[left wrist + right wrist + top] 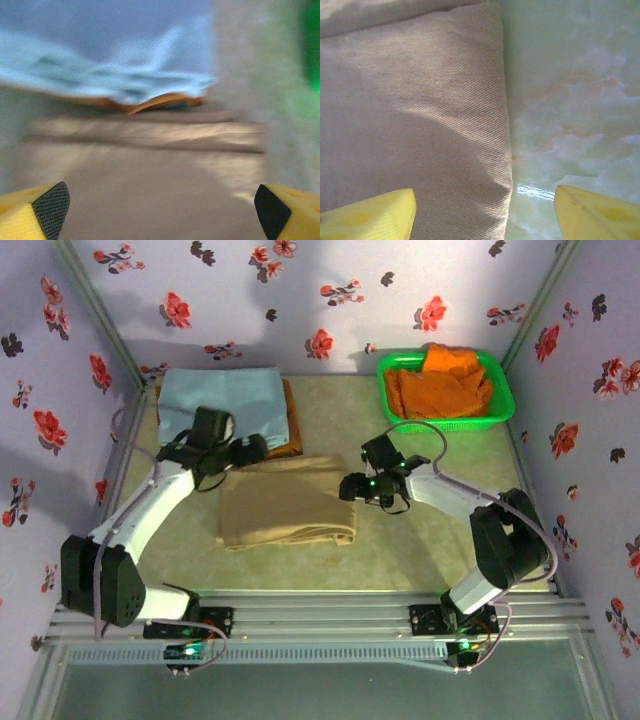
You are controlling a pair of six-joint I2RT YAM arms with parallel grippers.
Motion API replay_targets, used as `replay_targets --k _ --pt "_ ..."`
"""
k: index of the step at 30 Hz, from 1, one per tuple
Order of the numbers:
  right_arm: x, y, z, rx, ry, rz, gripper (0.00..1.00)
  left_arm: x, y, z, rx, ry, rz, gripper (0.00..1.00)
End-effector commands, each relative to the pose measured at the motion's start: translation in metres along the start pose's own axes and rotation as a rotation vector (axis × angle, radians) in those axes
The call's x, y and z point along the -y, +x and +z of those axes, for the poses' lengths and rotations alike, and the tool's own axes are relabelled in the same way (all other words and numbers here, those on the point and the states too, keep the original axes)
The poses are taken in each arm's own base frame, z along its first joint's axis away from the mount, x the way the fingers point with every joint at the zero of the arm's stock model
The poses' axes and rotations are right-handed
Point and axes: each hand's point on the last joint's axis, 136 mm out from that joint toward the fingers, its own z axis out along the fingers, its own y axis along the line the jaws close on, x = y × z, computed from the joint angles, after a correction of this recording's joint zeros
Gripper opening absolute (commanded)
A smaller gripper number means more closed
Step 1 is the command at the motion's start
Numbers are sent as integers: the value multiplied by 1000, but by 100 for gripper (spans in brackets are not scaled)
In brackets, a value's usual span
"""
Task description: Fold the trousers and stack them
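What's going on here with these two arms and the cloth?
Two robot arms are working on tan trousers, which lie folded in a rectangle on the table. The left gripper hovers open over their far left corner, near a light blue cloth; the right gripper is open at their right edge. Neither holds anything. Orange garments sit in a green basket, far right.

Lilac walls (300, 300) printed with red and dark flowers enclose a pale marbled table (405, 555) on three sides.
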Motion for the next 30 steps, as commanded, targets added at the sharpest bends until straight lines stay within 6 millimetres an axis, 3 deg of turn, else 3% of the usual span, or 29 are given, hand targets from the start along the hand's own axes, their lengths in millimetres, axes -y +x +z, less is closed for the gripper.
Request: replay_targets --k 1,5,7,12,16,22,26,28,30 --pt "-12 -8 6 -1 -44 -36 77 -57 56 9 -184 -88 -145 99" --pt "-11 -7 18 -18 -47 -36 79 -80 66 19 -207 -92 -205 98" --pt "-12 -4 28 -42 -68 -27 79 -89 72 32 -246 -91 -229 92" --pt "-20 6 50 -104 -155 31 75 -87 87 62 -333 -16 -268 85" --pt "-15 14 57 -117 -164 56 69 -84 98 72 -362 28 -276 82" --pt "-27 19 66 -143 -251 93 41 -82 109 78 -371 65 -307 72" --pt "-29 21 69 -148 -267 99 27 -79 118 77 -381 86 -312 62" --pt "-29 21 68 -143 -269 101 21 -79 119 74 -376 88 -306 52" --pt "-29 21 66 -139 -267 101 15 -80 120 69 -373 83 -300 34"
